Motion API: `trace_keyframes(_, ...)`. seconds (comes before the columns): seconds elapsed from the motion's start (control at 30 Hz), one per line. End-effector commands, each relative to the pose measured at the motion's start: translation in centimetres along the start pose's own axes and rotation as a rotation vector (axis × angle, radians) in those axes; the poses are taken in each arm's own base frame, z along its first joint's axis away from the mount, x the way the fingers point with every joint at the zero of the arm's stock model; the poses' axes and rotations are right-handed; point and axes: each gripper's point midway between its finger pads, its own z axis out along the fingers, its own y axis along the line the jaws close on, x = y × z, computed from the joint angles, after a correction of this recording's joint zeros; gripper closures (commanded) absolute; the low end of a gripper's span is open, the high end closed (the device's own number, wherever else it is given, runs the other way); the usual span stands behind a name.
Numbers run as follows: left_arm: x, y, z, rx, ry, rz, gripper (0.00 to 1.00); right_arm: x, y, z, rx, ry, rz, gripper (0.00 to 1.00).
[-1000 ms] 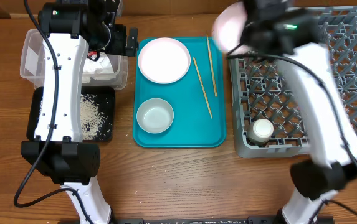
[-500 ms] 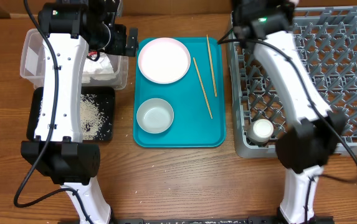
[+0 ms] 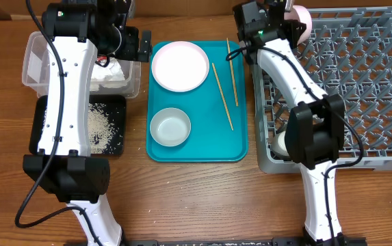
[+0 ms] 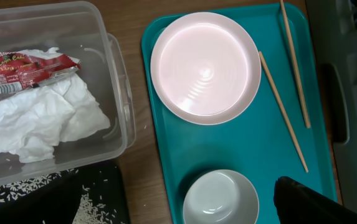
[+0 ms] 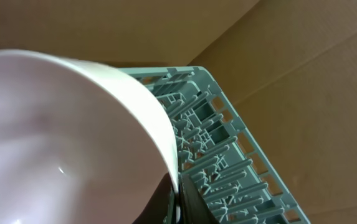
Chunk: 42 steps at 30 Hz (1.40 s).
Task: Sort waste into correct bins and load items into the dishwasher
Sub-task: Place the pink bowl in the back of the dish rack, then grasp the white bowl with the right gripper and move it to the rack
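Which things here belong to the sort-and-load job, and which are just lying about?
Job: wrapper, napkin, rice, tub, black tray, plate, bowl, held bowl, chopsticks, cup, rack.
Lying about: teal tray, cardboard.

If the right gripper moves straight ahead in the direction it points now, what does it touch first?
Probably the grey dish rack, near its corner: the right gripper, jaws shut on the pale pink bowl, aims there. Depth is unclear.

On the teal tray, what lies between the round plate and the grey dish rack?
Two wooden chopsticks, lying apart on the teal tray, right of the plate and left of the dish rack; clearest overhead.
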Motion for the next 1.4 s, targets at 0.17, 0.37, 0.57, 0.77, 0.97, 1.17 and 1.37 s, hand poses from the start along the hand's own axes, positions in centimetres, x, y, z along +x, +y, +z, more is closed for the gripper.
trace_keyframes(0.17, -0.3, 0.3, -0.7, -0.012, -0.020, -0.011, 0.00, 0.9, 0.1, -0.8, -0.012, 0.019, -0.090, 0.96)
trace_keyframes(0.37, -0.3, 0.3, -0.7, -0.012, -0.020, -0.011, 0.00, 1.7, 1.5, -2.5, -0.079, 0.027, -0.155, 0.96)
trace_keyframes(0.57, -0.3, 0.3, -0.7, -0.012, -0.020, -0.011, 0.00, 1.7, 2.0, -3.7, -0.095, 0.014, -0.174, 0.55)
trace_keyframes(0.77, -0.3, 0.3, -0.7, -0.012, -0.021, -0.010, 0.00, 1.5, 2.7, -5.8, -0.258, 0.060, -0.202, 0.09)
trace_keyframes(0.97, -0.3, 0.3, -0.7, -0.012, -0.020, -0.011, 0.00, 0.2, 4.0, -13.4, -0.824, 0.220, -0.157, 0.03)
trace_keyframes(1.17, -0.3, 0.3, -0.7, -0.012, -0.021, -0.010, 0.00, 0.1, 3.8, -21.7, -1.280, 0.360, -0.124, 0.09)
trace_keyframes(1.37, -0.3, 0.3, -0.7, -0.012, -0.021, -0.010, 0.00, 6.0, 5.9, -27.5, -1.478, 0.711, -0.159, 0.25)
